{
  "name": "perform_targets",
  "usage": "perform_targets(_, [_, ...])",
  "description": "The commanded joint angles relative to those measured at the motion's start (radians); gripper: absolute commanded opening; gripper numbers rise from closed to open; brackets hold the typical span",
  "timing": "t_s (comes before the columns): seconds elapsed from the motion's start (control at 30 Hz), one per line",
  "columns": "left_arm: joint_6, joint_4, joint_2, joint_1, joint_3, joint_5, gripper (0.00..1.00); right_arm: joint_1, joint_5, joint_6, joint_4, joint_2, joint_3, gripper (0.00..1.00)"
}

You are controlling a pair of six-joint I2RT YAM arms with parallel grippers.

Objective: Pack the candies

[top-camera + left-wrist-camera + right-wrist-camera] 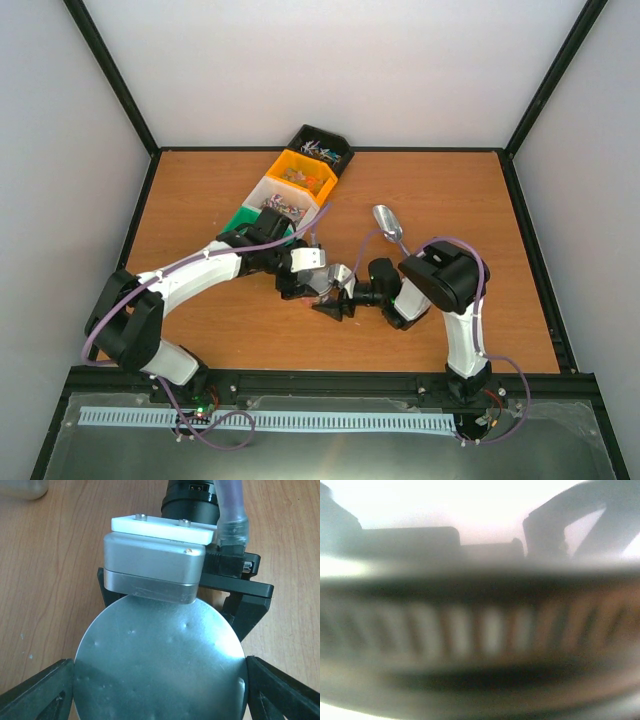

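Note:
The candies (pixel 285 206) lie as tiny wrapped sweets in a row of small bins at the back left. A jar's round silver lid (pixel 160 655) fills the left wrist view. My left gripper (pixel 160 666) is shut on the lid, a black finger (pixel 35 695) on each side of its rim. In the top view both grippers meet at the lid (pixel 338 279) in the table's middle: left gripper (pixel 305 288), right gripper (pixel 347 298). The right gripper's metal body (pixel 152 570) sits just behind the lid and its fingers grip the jar underneath. The right wrist view shows the lid's ribbed rim (pixel 480 630), blurred.
Black bin (pixel 322 148), orange bin (pixel 303 175), white bin (pixel 268 192) and green bin (pixel 240 219) stand in a diagonal row. A silver scoop (pixel 388 221) lies behind the right arm. A pale rounded object (pixel 22 487) lies at the left wrist view's top left corner.

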Motion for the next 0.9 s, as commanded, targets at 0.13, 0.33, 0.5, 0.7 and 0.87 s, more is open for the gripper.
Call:
perform_targets(0.13, [-0.086,0.131,-0.022,-0.007,-0.069,-0.098,0.72,0.001,0.067,0.053,0.148,-0.021,-0.05,0.93])
perform_targets(0.33, [-0.263,0.22,-0.028,-0.007,-0.085,-0.193,0.72,0.038,0.207,0.078,0.242,0.004,-0.057,0.98])
perform_targets(0.5, [-0.305,0.227,-0.03,-0.008,-0.083,-0.209,0.72,0.072,0.297,0.08,0.264,0.024,-0.046,1.0])
perform_targets(0.7, [-0.315,0.236,-0.025,-0.01,-0.097,-0.198,0.71,0.095,0.349,0.077,0.295,0.05,-0.037,0.97])
perform_targets(0.87, [-0.247,0.176,-0.015,-0.011,-0.093,-0.143,0.71,0.096,0.319,0.067,0.321,0.067,-0.039,0.77])
